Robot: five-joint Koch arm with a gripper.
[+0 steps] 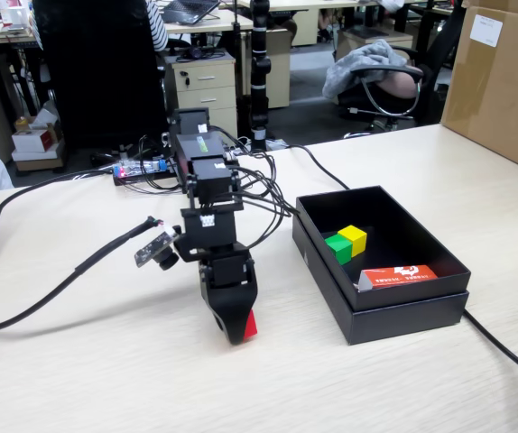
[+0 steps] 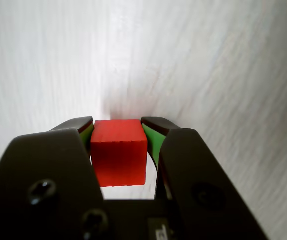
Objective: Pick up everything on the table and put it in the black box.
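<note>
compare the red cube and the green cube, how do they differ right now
The red cube sits clamped between the jaws of the gripper down at the table; the green cube lies free inside the black box, touching the yellow cube. Colour differs. Both look equal in size and plain.

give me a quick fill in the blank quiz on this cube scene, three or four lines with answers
1. The gripper is shut on the ____ cube.
2. Inside the black box, the green cube sits touching the ____ cube.
3. A red-and-white carton lies in the box, nearer the ____ than the two cubes in the fixed view.
4. The number of cubes already in the box is ____.

Answers: red; yellow; camera; two
</note>
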